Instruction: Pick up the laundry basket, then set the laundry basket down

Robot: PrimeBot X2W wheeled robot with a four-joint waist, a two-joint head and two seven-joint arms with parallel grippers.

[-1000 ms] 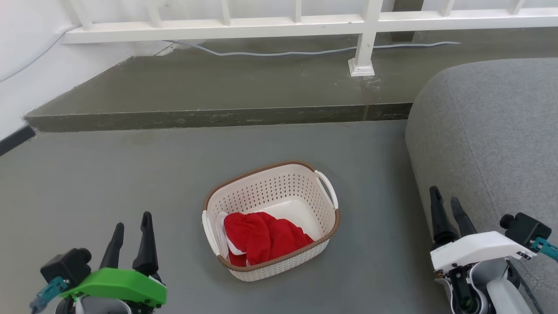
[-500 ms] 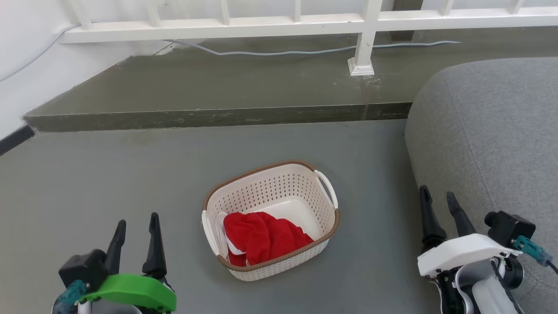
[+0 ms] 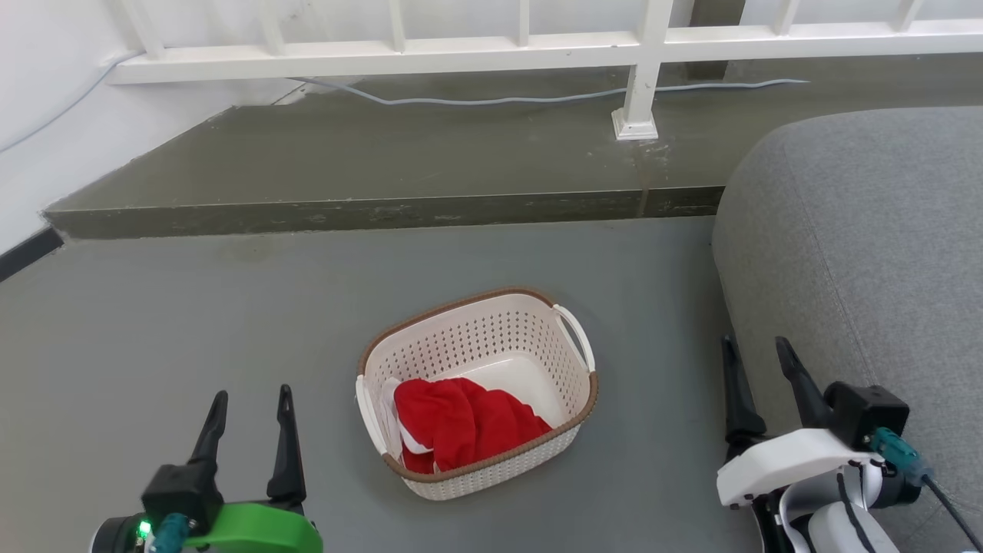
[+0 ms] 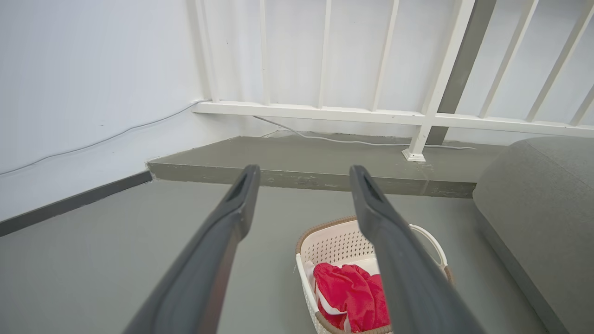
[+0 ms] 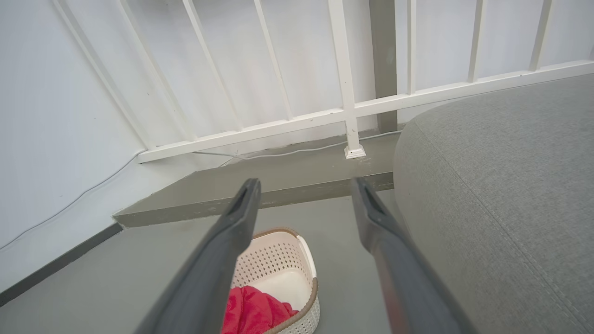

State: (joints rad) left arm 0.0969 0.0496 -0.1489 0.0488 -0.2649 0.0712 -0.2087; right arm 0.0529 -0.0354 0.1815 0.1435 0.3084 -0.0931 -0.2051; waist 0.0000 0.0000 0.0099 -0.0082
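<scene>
Lower centre of the head view: a cream-white perforated plastic laundry basket [image 3: 491, 342] with a brown woven-look rim stands upright on the grey floor [image 3: 153, 322]. It is turned a little off square, so one white side handle [image 3: 367, 411] faces lower left and the other [image 3: 577, 338] faces upper right. It is not lifted and nothing touches it.

- A crumpled red garment with white trim [image 3: 461, 418] lies in the near-left part of the basket. The far-right part of the bottom is bare.
- The left gripper [image 3: 253, 395], on a green wrist housing, sits at lower left. Its fingers are apart, holding nothing, and well clear of the basket.
- The right gripper [image 3: 754, 346], on a white housing, sits at lower right. Its fingers are also spread and empty, close to the edge of a large grey upholstered cushion [image 3: 860, 253].
- In its wrist view the left gripper [image 4: 304, 170] points above the basket [image 4: 336, 241], which lies low and right of centre.
- In its wrist view the right gripper [image 5: 306, 182] has the basket [image 5: 274, 260] low and left.

Reading: the arms flank the basket, one to each handle, likely set for a two-handed lift. Both look aimed too high and would need to come down and inward. The lift is not yet begun.

The right arm has little room on the cushion side.

Count:
- one basket
- two handles
- one red garment
- two grippers, two dark fingers each
- one cushion
- one raised grey step [image 3: 384, 161] across the upper frame, carrying one white railing [image 3: 461, 54] and one pale cable [image 3: 499, 98]
</scene>
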